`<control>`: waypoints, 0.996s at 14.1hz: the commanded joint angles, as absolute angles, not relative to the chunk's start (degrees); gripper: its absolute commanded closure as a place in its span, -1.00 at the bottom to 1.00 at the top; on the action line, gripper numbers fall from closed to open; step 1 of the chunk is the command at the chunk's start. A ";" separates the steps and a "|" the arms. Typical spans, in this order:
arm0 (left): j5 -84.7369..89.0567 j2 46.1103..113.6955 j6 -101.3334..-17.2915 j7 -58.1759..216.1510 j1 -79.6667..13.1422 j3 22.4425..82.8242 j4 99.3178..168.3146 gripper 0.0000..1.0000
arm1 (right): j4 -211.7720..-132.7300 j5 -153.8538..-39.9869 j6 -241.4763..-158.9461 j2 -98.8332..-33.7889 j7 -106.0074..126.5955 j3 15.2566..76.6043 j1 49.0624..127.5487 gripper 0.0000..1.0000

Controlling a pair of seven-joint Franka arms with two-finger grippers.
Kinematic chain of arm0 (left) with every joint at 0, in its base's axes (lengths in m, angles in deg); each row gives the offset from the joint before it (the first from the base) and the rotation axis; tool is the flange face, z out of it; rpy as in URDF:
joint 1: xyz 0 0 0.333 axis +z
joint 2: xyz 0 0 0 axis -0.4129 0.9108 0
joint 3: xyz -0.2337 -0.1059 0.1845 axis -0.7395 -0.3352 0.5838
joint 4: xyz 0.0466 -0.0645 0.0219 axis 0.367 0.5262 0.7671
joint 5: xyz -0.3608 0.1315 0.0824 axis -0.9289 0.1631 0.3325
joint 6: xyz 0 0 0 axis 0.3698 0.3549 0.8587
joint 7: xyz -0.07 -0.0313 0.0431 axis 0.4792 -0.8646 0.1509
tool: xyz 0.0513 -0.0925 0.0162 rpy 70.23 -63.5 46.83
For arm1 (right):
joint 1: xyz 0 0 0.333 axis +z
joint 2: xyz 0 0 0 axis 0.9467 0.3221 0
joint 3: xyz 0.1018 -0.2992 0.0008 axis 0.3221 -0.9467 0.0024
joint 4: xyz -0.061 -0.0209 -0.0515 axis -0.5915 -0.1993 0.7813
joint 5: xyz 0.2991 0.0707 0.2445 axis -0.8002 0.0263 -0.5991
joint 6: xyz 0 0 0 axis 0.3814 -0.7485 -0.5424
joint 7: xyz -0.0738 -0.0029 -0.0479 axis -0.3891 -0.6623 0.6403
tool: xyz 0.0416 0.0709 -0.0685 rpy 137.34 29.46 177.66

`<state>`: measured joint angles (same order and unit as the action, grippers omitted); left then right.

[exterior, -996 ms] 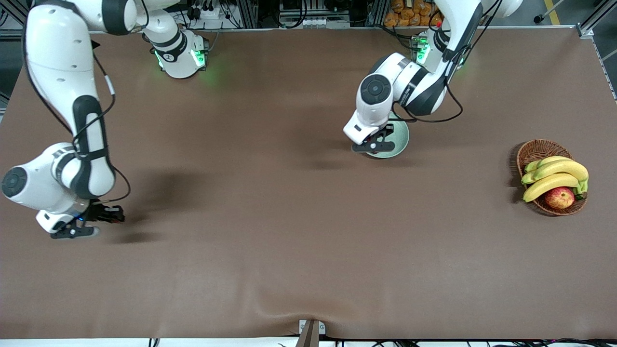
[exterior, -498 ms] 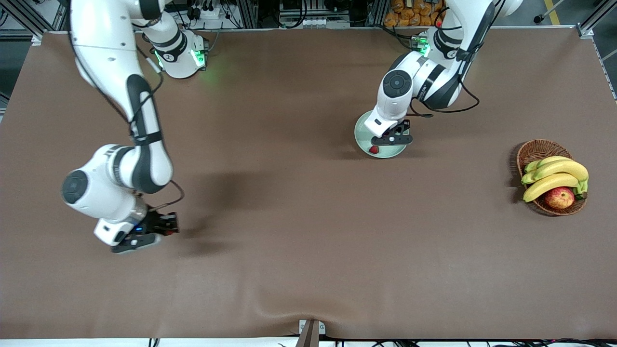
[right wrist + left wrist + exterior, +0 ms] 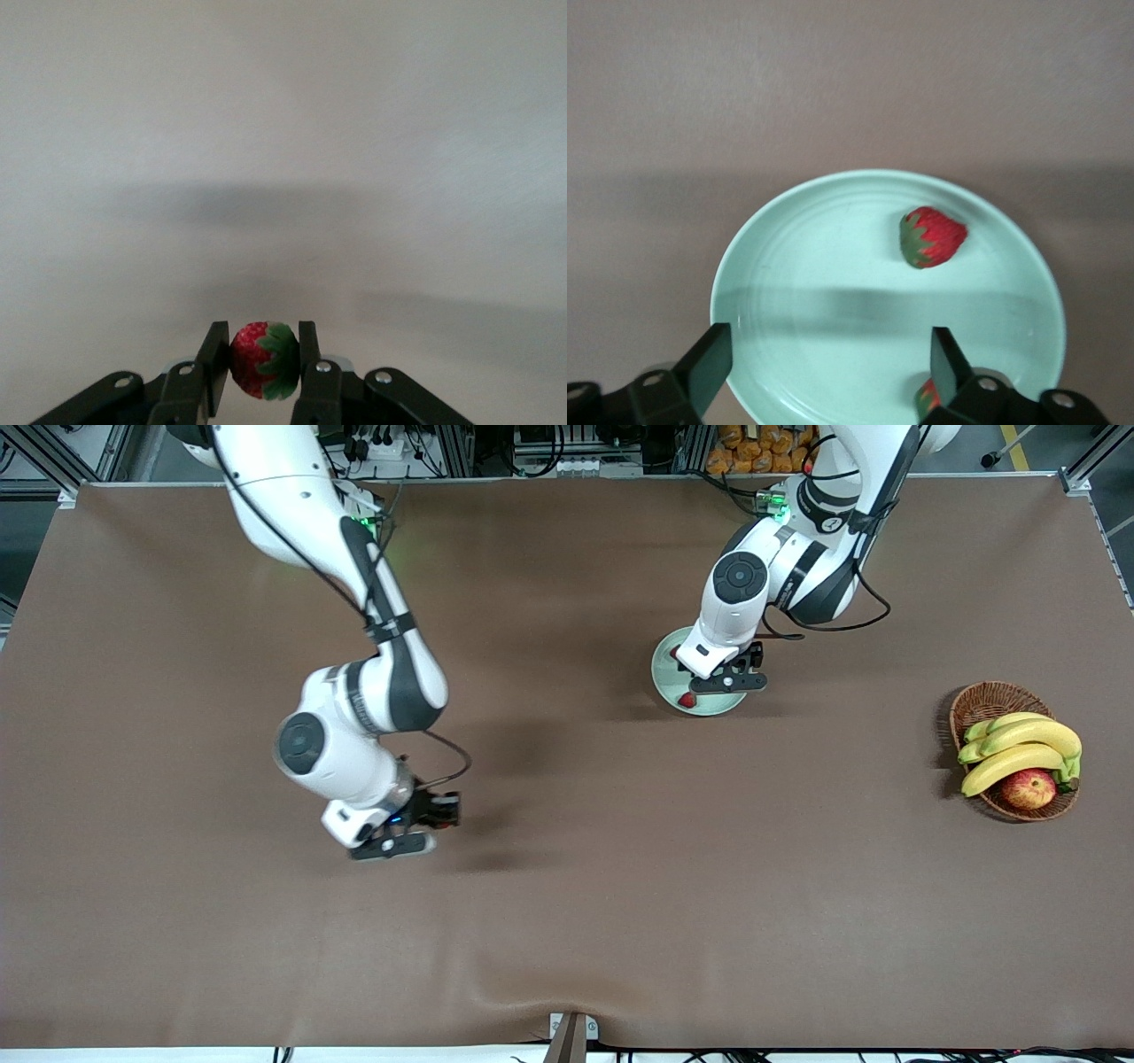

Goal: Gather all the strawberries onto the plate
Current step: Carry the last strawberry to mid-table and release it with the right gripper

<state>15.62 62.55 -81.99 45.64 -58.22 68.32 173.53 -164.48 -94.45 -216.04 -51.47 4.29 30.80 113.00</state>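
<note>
The pale mint-green plate (image 3: pixel 669 677) (image 3: pixel 833 266) sits on the brown table in front of the left arm's base. One strawberry (image 3: pixel 930 237) (image 3: pixel 687 701) lies on it. A second strawberry (image 3: pixel 925 398) is on the plate too, mostly hidden by a finger of the left gripper. My left gripper (image 3: pixel 733 675) (image 3: pixel 828 354) hangs open just over the plate, with nothing between its fingers. My right gripper (image 3: pixel 443 813) (image 3: pixel 261 354) is up over the bare middle of the table, shut on a third strawberry (image 3: pixel 261 359).
A brown wicker basket (image 3: pixel 983 700) holding bananas (image 3: pixel 1019 748) and a red-yellow apple (image 3: pixel 1029 788) stands toward the left arm's end of the table. A small metal bracket (image 3: pixel 571 1032) sits at the table edge nearest the front camera.
My left gripper has opened over the plate and shifted slightly toward its base. My right arm has carried its strawberry from its end of the table toward the middle.
</note>
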 commanded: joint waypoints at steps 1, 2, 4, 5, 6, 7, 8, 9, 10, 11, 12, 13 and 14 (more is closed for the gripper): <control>16.95 61.40 -78.92 45.01 -57.44 67.79 170.35 -1.00 | -162.97 -95.05 -218.87 -49.44 -2.10 31.52 116.45 1.00; 16.95 61.75 -77.69 44.92 -57.52 67.79 168.77 -1.00 | -162.97 -95.05 -220.45 -48.65 -5.25 31.52 118.73 1.00; 16.95 62.63 -75.84 45.09 -57.35 67.97 165.95 -1.00 | -163.14 -94.97 -223.18 -47.51 -10.71 31.52 122.25 1.00; 16.95 62.81 -75.31 45.10 -56.65 67.88 164.63 -1.00 | -163.49 -94.97 -223.19 -47.24 -12.65 31.52 123.84 1.00; 16.95 62.89 -75.04 45.18 -56.21 67.88 163.75 -1.00 | -163.75 -94.97 -222.76 -47.15 -14.76 31.52 125.07 1.00; 16.95 62.98 -74.95 45.01 -56.20 67.88 162.79 -1.00 | -164.02 -94.97 -222.58 -47.15 -16.34 31.52 126.22 1.00; 16.95 63.33 -74.95 44.83 -56.12 67.88 161.64 -1.00 | -164.37 -94.97 -222.58 -46.97 -17.58 31.60 127.27 1.00; 16.95 63.94 -74.95 44.92 -55.86 67.88 160.59 -1.00 | -164.37 -94.97 -222.58 -46.36 -18.20 31.60 128.06 1.00; 16.95 64.65 -74.95 44.92 -55.33 67.88 159.36 -1.00 | -164.37 -94.97 -222.67 -45.92 -18.99 31.69 128.86 1.00; 16.95 65.70 -74.95 44.92 -55.33 67.88 158.13 -1.00 | -164.28 -94.97 -222.67 -45.40 -19.52 31.78 129.30 1.00; 16.95 66.40 -74.95 44.92 -55.33 67.88 156.99 -1.00 | -164.20 -94.97 -222.93 -44.78 -19.52 31.87 129.91 1.00; 16.95 67.11 -74.95 44.83 -55.06 67.88 155.93 -1.00 | -164.11 -94.97 -223.37 -44.17 -19.52 31.78 130.61 0.95; 16.95 67.55 -74.95 44.83 -54.89 67.88 154.96 -1.00 | -163.85 -95.05 -223.46 -43.38 -19.52 31.87 131.06 0.83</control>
<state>15.62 65.25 -76.20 45.64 -55.65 68.36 158.59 -164.53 -94.48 -222.82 -44.92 -18.55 32.24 129.75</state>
